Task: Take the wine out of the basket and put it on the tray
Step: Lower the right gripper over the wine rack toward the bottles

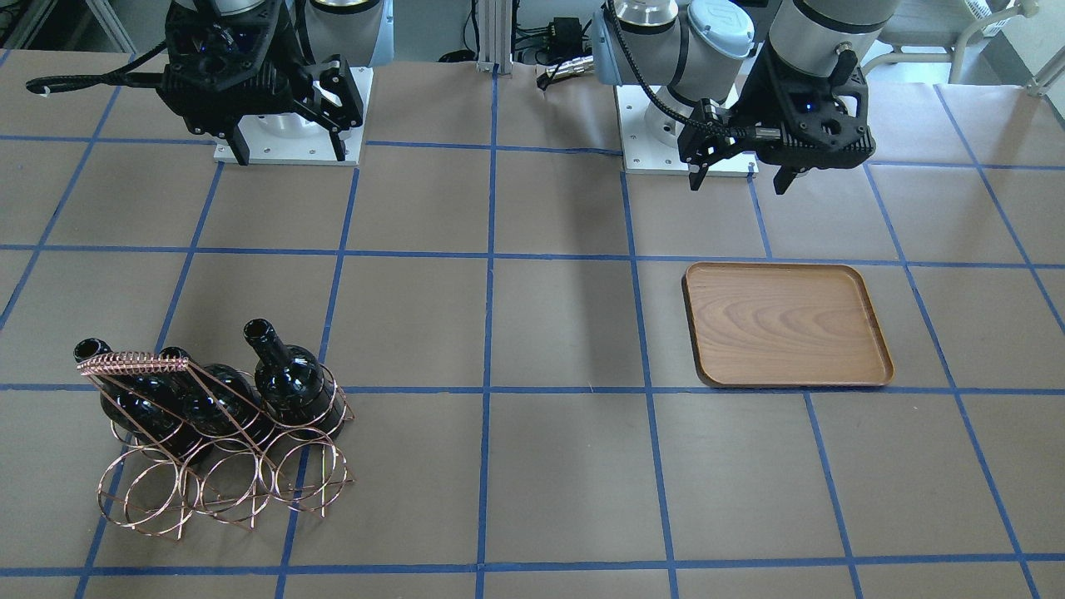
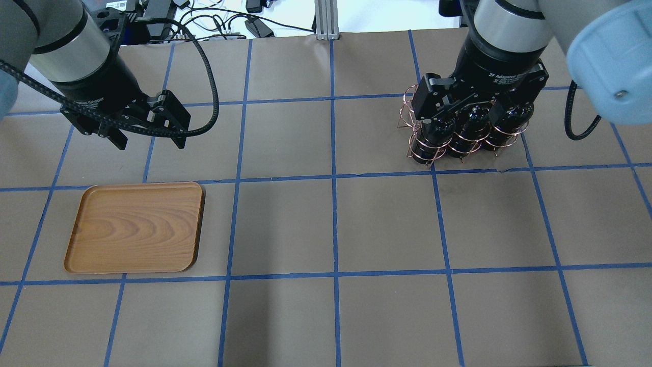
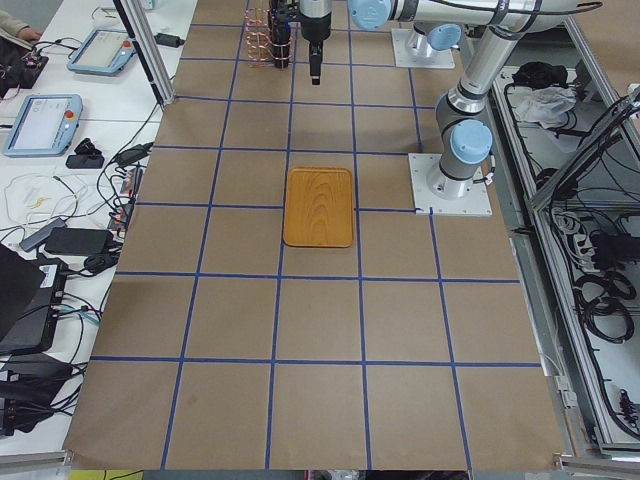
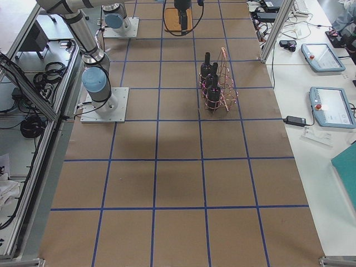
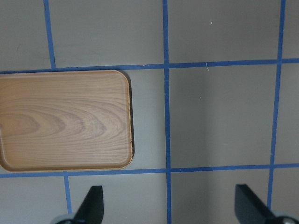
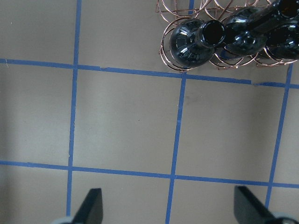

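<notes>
Three near-black wine bottles (image 1: pixel 287 378) lean in the copper wire basket (image 1: pixel 220 474), which stands on the table on my right side. They also show in the right wrist view (image 6: pixel 191 39) and the exterior right view (image 4: pixel 210 78). The brown wooden tray (image 1: pixel 786 324) lies bare on my left side and shows in the left wrist view (image 5: pixel 65 119). My right gripper (image 1: pixel 289 154) is open and empty, held high and back from the basket. My left gripper (image 1: pixel 740 176) is open and empty, behind the tray. In the overhead view my right gripper hides part of the basket (image 2: pixel 415 148).
The table is brown paper with a grid of blue tape lines. The arms' white base plates (image 1: pixel 666 158) sit at the robot's edge. A metal post (image 2: pixel 326 20) and cables stand at the far edge. Tablets (image 4: pixel 325 105) lie on a side bench.
</notes>
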### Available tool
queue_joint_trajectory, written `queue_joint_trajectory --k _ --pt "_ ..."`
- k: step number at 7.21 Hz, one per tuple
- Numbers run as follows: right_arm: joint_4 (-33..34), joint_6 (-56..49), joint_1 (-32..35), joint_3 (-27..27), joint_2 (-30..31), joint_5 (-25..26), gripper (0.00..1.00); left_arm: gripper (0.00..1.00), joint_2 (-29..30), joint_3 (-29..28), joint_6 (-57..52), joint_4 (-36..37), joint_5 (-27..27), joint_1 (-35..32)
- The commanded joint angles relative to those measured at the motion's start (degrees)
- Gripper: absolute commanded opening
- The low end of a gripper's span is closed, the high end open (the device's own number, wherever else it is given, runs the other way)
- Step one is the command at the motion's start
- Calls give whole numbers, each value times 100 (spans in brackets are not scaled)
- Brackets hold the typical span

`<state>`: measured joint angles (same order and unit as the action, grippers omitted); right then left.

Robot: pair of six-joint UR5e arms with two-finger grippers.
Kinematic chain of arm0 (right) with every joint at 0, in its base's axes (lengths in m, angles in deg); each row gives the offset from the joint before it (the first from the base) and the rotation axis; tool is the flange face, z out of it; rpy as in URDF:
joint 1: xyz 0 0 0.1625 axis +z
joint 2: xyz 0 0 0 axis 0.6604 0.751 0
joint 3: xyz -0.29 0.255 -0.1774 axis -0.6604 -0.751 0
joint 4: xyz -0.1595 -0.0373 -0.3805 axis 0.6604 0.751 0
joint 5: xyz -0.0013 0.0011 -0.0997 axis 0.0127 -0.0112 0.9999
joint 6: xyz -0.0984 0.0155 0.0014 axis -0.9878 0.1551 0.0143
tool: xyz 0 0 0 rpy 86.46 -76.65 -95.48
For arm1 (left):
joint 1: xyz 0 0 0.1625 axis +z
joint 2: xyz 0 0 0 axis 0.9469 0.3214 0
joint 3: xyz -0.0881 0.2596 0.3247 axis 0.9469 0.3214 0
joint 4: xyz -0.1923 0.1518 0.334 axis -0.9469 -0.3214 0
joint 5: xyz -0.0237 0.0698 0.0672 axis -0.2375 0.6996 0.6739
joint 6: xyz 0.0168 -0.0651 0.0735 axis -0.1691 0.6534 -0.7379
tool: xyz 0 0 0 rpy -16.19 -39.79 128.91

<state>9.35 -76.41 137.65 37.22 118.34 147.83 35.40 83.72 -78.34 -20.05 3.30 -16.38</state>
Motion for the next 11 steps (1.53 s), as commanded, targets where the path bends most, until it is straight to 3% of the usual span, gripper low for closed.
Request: queue_joint_trajectory --k 1,6,9,11 --pt "12 27 0 0 -6 -5 100 100 -15 0 -6 -10 9 0" --pt "126 -61 -192 -114 -181 92 100 100 -6 0 -6 -10 0 18" --pt "258 -979 -1062 -956 -1277 22 100 100 -6 0 -6 -19 9 26" --pt "897 -1054 -1081 -967 -1857 30 100 100 -6 26 -6 -10 0 18"
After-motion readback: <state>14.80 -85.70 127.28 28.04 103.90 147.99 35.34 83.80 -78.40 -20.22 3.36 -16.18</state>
